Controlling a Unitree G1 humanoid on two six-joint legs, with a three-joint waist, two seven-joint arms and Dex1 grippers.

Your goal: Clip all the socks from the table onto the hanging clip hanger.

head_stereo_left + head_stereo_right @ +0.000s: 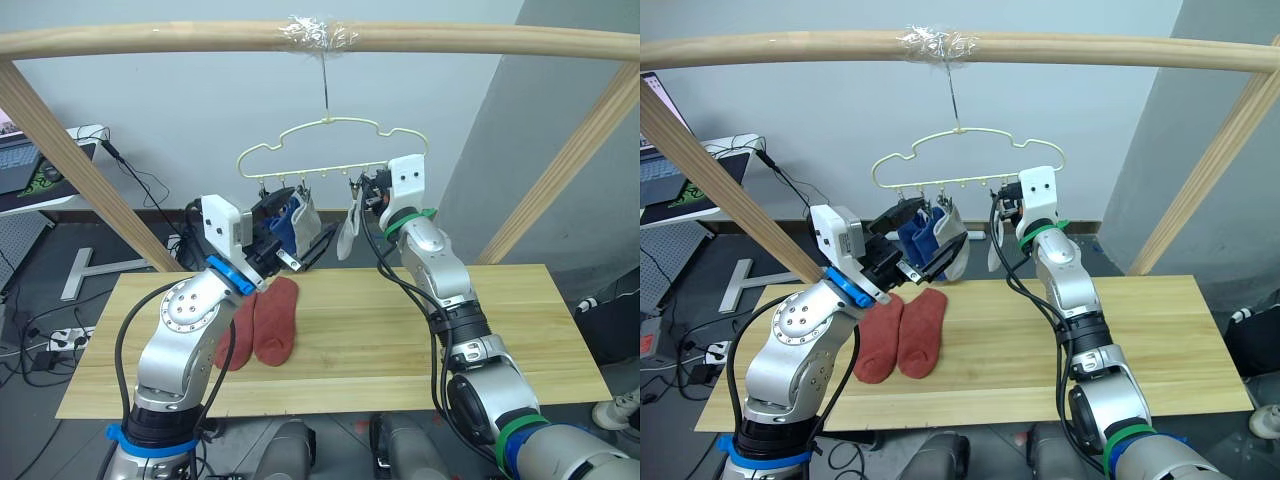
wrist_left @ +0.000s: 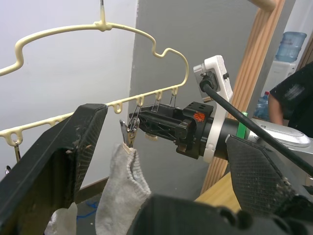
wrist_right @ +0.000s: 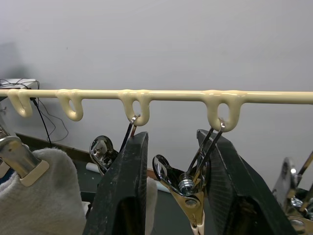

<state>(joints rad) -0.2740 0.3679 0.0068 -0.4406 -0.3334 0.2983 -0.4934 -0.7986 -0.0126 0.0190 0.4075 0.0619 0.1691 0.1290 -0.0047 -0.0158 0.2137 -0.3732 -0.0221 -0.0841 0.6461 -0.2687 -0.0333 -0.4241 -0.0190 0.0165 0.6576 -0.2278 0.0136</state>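
Right gripper [image 3: 173,196] is up at the clip hanger [image 1: 330,150], fingers apart around a metal clip [image 3: 188,193]. Left gripper [image 1: 285,250] is just left, fingers wide, empty. Two red socks [image 1: 262,325] lie lengthwise near-to-far on the worktop [image 1: 400,340], nearer the left arm.

Wooden table [image 1: 400,340] with two rust-red socks [image 1: 262,322]

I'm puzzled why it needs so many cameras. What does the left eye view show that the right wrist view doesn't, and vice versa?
Left eye view: the table with two red socks on it, and the wooden pole. Right wrist view: a close look at one metal clip between the right tool's open fingers. Both: the yellow hanger and a grey sock clipped to it.
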